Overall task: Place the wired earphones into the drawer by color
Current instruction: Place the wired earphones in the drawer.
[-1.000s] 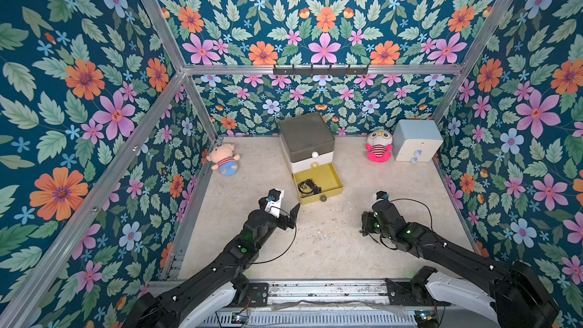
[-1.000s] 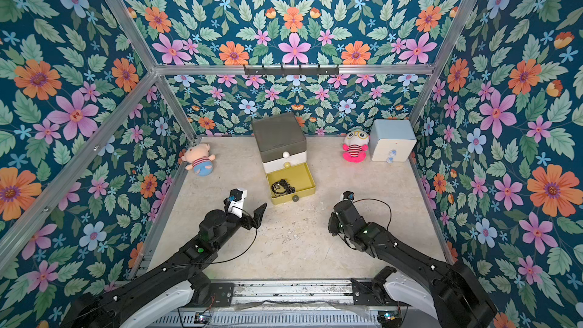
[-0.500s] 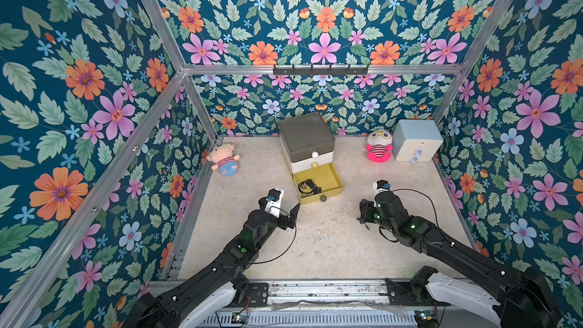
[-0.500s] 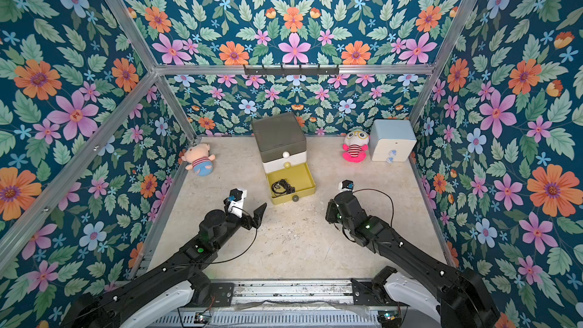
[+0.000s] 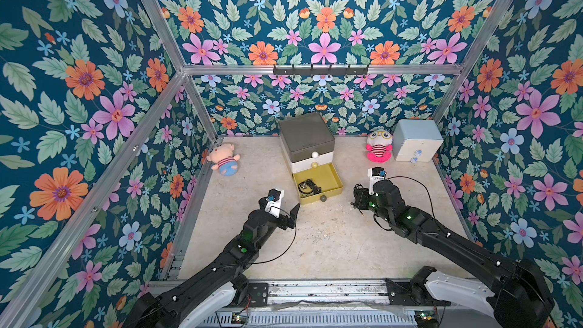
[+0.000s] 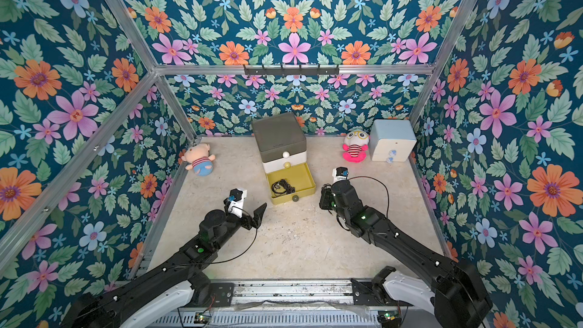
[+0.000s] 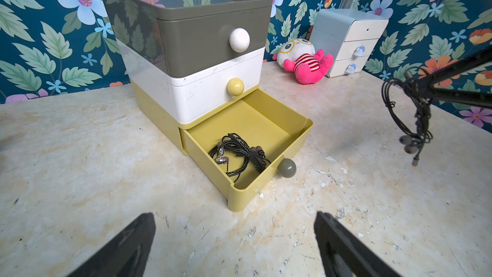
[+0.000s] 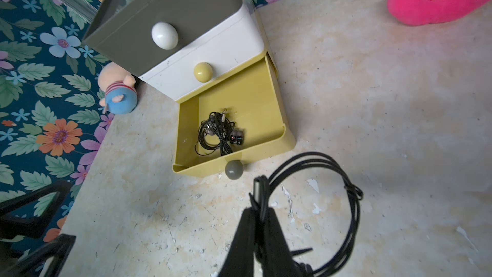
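- Your right gripper pinches a black earphone coil near the pulled-out yellow drawer.
- Your left gripper is spread wide, holding nothing.

The three-tier chest has its bottom yellow drawer pulled out. A black earphone coil lies inside, near the grey knob. Beside the chest, the right gripper pinches a second black earphone bundle, which hangs above the table. The left gripper faces the chest, jaws spread wide.
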You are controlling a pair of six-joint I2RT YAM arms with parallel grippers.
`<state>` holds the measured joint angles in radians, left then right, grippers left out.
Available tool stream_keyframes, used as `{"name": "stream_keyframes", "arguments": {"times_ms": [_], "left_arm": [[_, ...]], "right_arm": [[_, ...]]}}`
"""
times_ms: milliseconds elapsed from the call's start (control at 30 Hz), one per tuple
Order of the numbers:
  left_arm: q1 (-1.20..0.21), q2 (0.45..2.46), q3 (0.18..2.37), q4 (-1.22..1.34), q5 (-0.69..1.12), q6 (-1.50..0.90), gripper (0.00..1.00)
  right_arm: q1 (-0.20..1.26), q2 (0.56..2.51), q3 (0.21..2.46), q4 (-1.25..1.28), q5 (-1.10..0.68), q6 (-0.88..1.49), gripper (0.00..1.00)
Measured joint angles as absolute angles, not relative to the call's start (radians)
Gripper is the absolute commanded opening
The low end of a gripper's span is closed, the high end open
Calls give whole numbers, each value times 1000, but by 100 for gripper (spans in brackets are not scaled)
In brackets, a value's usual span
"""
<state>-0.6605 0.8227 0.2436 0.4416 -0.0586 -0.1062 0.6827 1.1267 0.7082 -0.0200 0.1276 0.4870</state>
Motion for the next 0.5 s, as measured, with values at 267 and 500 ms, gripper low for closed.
{"name": "stream_keyframes", "arguments": {"times_ms": [267,500], "left_arm": [[-661,825,244,442,-59,-106,99],[-661,827,244,442,-59,-106,99]], "right_arm": [[683,1237,762,142,101,443,5],[683,1343,787,319,58,421,5]]}}
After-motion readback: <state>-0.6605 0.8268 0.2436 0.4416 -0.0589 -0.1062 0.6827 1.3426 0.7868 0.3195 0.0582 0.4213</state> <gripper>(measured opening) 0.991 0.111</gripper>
